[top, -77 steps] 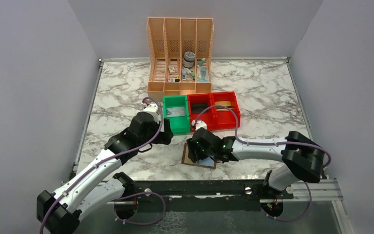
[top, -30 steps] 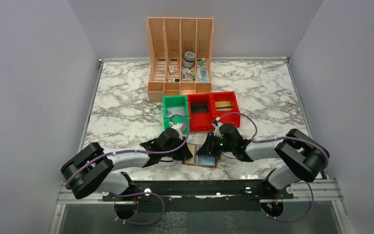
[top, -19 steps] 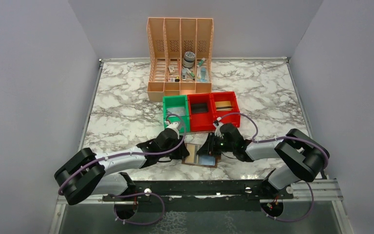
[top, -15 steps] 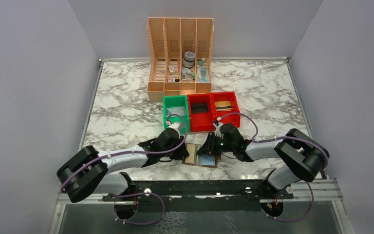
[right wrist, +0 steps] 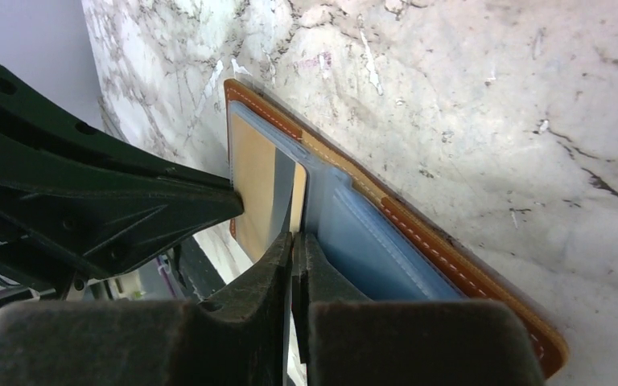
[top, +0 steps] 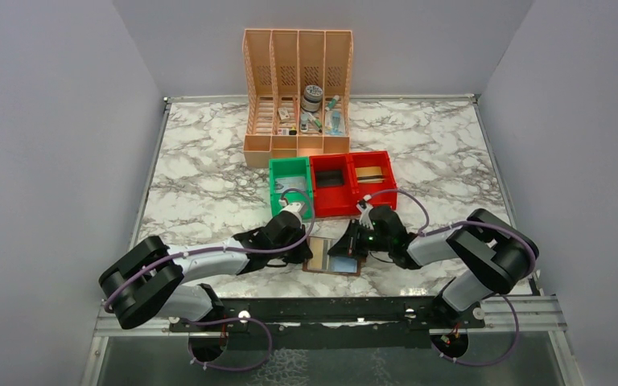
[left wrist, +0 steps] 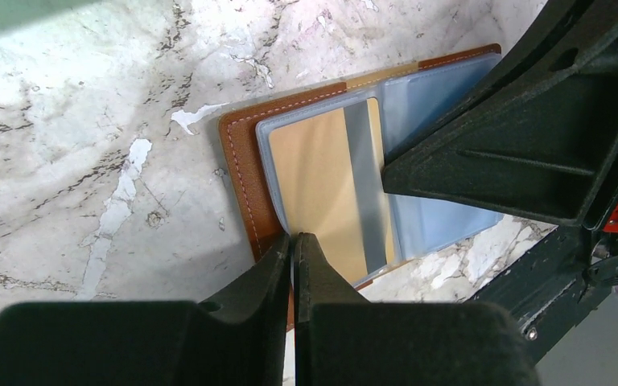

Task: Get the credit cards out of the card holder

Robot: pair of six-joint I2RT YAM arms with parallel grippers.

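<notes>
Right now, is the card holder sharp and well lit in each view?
Left wrist: card holder sharp, stitching readable, left tool throws a soft shadow on the marble. Right wrist: holder sharp, right tool dark and slightly soft. Top external: even light, holder small, partly covered by both tools.

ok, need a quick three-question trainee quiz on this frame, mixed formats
1. True or false: the card holder lies closed.
2. The tan card is: A) in the green bin, B) tucked inside the open holder, C) loose on the marble.
3. Fill in: the left tool and the right tool both have their jaws ___.

Key: 1 false, it lies open; 2 B; 3 shut.
</notes>
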